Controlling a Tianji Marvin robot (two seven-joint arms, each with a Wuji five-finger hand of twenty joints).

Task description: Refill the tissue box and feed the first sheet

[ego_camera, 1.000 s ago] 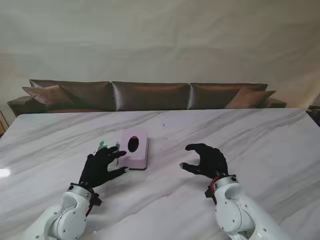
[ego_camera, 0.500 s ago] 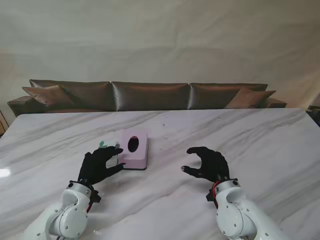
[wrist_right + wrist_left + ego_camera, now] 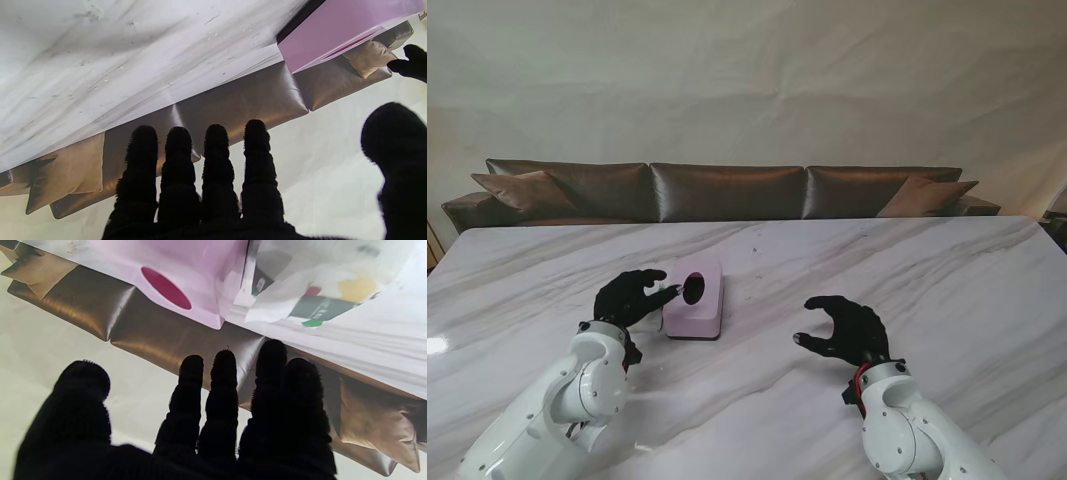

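Note:
A pink tissue box (image 3: 697, 305) with a dark oval slot (image 3: 693, 288) lies flat on the marble table (image 3: 947, 270), left of centre. My left hand (image 3: 632, 297) hovers at the box's left side, open, with a fingertip reaching toward the slot and nothing held. The left wrist view shows the box (image 3: 196, 280), its slot (image 3: 165, 287) and a plastic tissue pack (image 3: 300, 296) with green and yellow print lying beside it. In the stand view my left hand hides that pack. My right hand (image 3: 842, 328) stays open to the right of the box, apart from it, fingers curved.
A brown leather sofa (image 3: 727, 190) runs along the table's far edge. The right wrist view shows the box's pink side (image 3: 337, 30) and the left hand's fingertips (image 3: 407, 61) beyond it.
My left arm has moved away from me, so the hand now sits by the box's slot and covers the pack. The right hand has barely shifted.

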